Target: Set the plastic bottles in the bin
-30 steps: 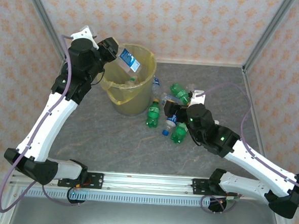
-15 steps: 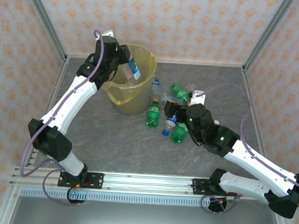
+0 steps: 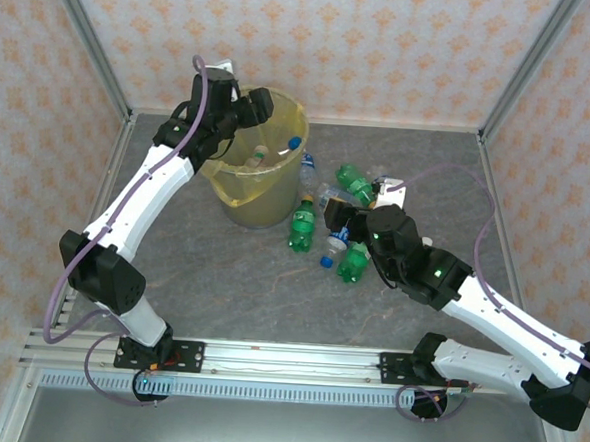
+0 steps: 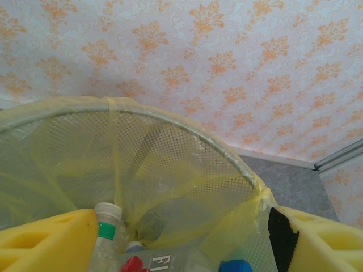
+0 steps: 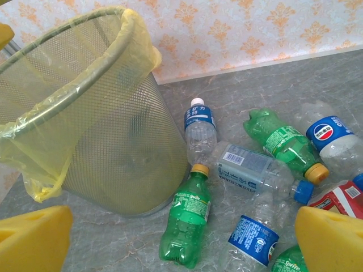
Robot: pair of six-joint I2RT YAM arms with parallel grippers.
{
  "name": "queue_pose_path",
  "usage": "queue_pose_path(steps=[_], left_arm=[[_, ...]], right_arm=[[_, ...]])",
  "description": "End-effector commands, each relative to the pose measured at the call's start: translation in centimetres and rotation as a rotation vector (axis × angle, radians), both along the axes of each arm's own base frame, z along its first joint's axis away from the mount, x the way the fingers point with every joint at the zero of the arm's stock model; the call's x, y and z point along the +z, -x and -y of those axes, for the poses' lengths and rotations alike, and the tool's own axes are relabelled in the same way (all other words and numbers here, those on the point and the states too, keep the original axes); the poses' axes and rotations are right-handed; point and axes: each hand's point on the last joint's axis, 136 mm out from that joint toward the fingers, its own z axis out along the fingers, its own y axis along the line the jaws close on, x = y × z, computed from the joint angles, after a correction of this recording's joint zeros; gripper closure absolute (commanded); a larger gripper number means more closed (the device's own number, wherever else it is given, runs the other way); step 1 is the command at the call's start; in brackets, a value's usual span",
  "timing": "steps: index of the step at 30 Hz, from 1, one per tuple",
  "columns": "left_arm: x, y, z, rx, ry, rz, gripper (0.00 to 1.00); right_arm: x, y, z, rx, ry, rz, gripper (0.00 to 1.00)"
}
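**Left jaws open over bin, bottle heap beside it**

My left gripper (image 4: 181,226) hangs open above the bin (image 4: 187,136) mouth, nothing between the pads. A blue-capped bottle (image 3: 293,143) lies inside. My right gripper (image 5: 181,232), spread wide and empty, hovers over the plastic bottles (image 5: 244,164) crowded just right of the bin. A green Sprite bottle (image 5: 184,224) lies nearest its base.
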Motion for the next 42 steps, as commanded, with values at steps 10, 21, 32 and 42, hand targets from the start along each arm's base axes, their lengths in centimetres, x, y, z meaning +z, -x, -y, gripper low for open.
queue_pose_path(steps=[10, 21, 32, 42], left_arm=[[4.3, 3.6, 2.2, -0.082, 0.048, 0.060, 0.01], [4.3, 7.2, 8.4, -0.218, 0.089, 0.051, 0.01], [2.8, 9.3, 10.5, -0.270, 0.146, 0.008, 0.01], [2.5, 10.7, 9.1, -0.236, 0.164, -0.003, 0.01]], right_arm=[[-1.6, -0.6, 3.5, -0.218, 0.025, -0.022, 0.00], [-7.9, 0.0, 8.9, -0.416, 0.011, -0.225, 0.00], [-15.1, 2.8, 15.1, -0.644, -0.061, -0.429, 0.04], [-20.4, 3.2, 17.5, -0.719, -0.114, -0.554, 0.07]])
